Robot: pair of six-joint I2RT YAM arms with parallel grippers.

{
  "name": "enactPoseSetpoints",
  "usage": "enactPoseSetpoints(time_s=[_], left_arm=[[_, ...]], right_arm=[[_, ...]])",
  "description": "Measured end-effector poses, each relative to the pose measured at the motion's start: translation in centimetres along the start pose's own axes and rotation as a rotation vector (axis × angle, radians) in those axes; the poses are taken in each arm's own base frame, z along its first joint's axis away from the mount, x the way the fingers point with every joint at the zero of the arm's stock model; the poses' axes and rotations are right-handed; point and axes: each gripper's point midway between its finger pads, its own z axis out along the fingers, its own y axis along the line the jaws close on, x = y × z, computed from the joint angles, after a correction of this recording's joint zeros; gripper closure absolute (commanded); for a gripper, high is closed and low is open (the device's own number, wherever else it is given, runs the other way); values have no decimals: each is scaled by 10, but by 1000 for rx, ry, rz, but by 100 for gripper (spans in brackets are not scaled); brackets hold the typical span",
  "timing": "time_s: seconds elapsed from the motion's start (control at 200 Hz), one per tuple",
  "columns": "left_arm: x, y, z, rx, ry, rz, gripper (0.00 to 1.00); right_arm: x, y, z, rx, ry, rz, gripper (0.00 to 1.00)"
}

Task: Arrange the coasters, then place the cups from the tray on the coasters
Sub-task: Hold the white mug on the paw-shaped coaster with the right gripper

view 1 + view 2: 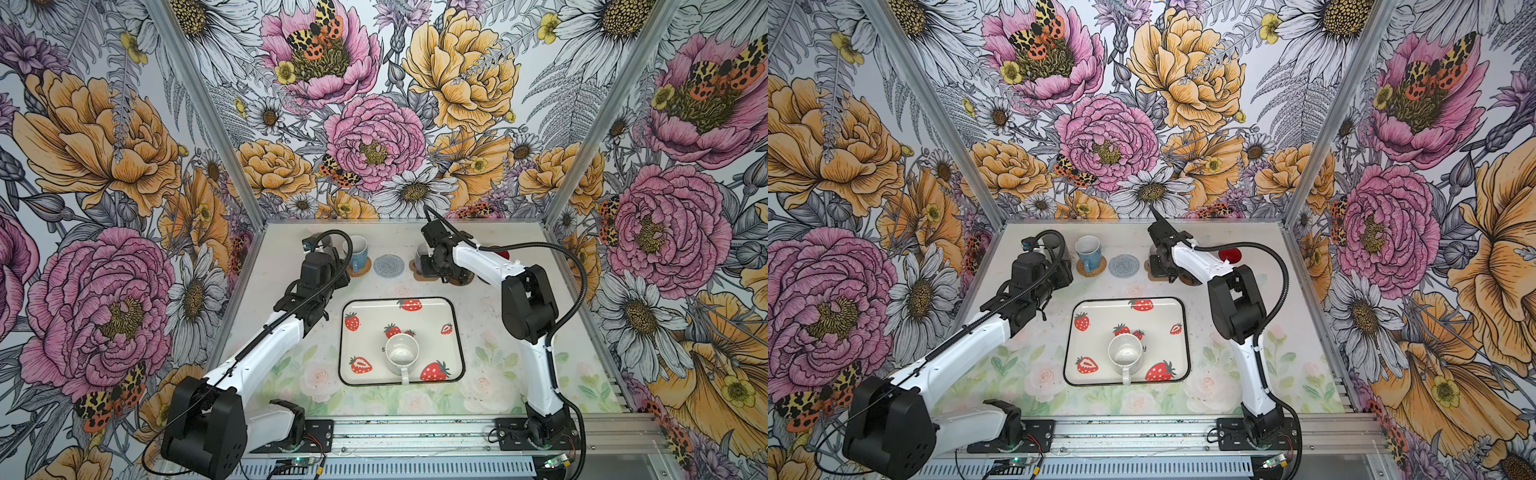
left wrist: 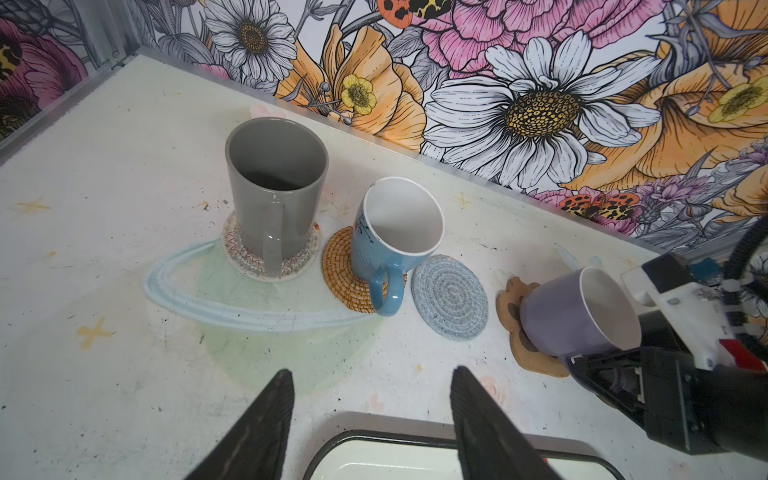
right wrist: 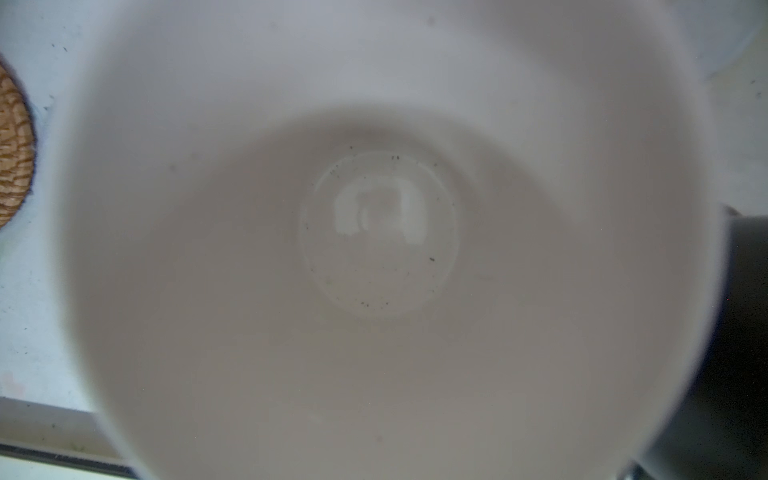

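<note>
In both top views the surface (image 1: pixel 519 374) carried the tray (image 1: pixel 436 345) at its middle, and only the white mug (image 1: pixel 401 353) stood on it, handle toward the near rim. By my reckoning the job was nearly through: five mugs were up in the far row and one was left to carry.

The right gripper (image 2: pixel 594 363) was clenched on the lilac mug (image 2: pixel 577 316), which touched the paw coaster (image 2: pixel 513 299); whether it sat flat or tipped I could not tell. The left gripper (image 2: pixel 372 374) hung with its jaws apart and nothing between them, over bare surface between tray and row.

The left wrist view showed the grey mug (image 2: pixel 276 183) upright on the patterned coaster (image 2: pixel 245 257) and the blue mug (image 2: pixel 390 237) off-centre on the rattan coaster (image 2: pixel 340 266). The grey woven coaster (image 2: pixel 451 297) lay bare between the blue and lilac mugs, surely the white mug's place.

Past the right arm the red-lined mug (image 1: pixel 1229 254) and the black mug (image 3: pixel 744 332) showed only partly, their coasters hidden.

The free spot looked tight, with the blue mug's handle just beside it and the right arm close by.
</note>
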Motion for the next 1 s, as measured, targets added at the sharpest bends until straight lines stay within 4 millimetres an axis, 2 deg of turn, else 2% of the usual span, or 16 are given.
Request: enactPoseSetpoints(time_s=[0.575,0.761,1.001], left_arm=[[0,0,0,0,0,0,38],[0,0,0,-1,0,0,38],[0,0,0,-1,0,0,38]], right_arm=[[1,-1,2,6,6,0,100],[2,-1,2,6,6,0,82],[-1,-1,1,6,-4,0,63]])
